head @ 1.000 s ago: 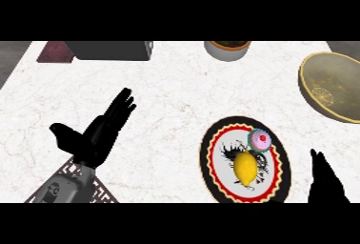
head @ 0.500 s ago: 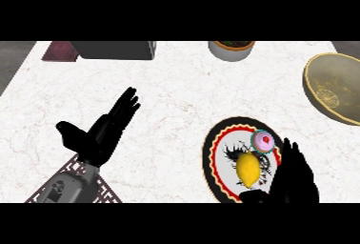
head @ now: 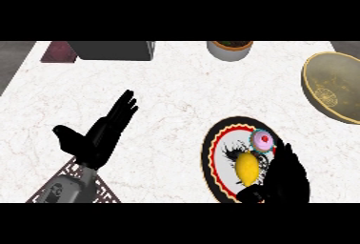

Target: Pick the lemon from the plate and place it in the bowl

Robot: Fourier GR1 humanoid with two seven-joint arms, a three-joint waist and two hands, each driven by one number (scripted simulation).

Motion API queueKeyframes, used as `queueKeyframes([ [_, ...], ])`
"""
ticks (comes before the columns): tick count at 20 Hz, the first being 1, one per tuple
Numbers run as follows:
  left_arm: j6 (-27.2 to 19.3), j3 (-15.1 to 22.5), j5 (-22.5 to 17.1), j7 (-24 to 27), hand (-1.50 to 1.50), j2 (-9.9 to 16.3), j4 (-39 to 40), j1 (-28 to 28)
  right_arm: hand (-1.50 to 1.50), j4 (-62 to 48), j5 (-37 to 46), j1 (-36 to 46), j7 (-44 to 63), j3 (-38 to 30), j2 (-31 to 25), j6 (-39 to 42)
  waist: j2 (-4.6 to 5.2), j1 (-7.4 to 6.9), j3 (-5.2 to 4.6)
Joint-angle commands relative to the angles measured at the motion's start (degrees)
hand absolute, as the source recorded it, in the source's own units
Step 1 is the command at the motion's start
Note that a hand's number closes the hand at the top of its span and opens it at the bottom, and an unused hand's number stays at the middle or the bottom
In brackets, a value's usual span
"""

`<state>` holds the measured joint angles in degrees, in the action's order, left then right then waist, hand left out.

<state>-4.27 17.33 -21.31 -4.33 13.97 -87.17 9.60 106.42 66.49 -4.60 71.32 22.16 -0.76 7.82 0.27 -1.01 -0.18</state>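
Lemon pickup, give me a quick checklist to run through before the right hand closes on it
1. Lemon on the plate: ok.
2. Right hand beside the lemon, thumb low by its near end: ok.
3. Fingers curled round the lemon: not ok, not yet closed.
4. Small pink item on the plate, close to the lemon and the fingertips: cannot tell if it will be bumped.
5. Bowl at the far right, open side up: ok.
6. Left hand open, away from the plate: ok.
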Motion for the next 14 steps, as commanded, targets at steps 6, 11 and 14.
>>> queueKeyframes([
  [6, -0.5, -1.3, 0.2, -0.2, 0.00, -0.4, -0.6, -0.2, -1.50, -4.4, -2.4, 4.8, 13.9, -0.2, 0.7, 5.4, -0.14, 0.45, 0.06],
  [11, -0.7, 0.1, 1.5, 0.4, 0.00, -2.0, 1.1, -0.2, -1.50, -11.0, -3.3, 6.8, 13.9, -0.2, 0.7, 2.3, 0.03, 0.48, 0.10],
  [14, 0.1, -0.9, 0.9, -1.0, 0.00, -0.6, -0.7, -0.6, -1.50, -8.2, -2.9, 6.5, 13.9, -1.2, 0.7, 4.5, -0.23, 0.78, 0.09],
])
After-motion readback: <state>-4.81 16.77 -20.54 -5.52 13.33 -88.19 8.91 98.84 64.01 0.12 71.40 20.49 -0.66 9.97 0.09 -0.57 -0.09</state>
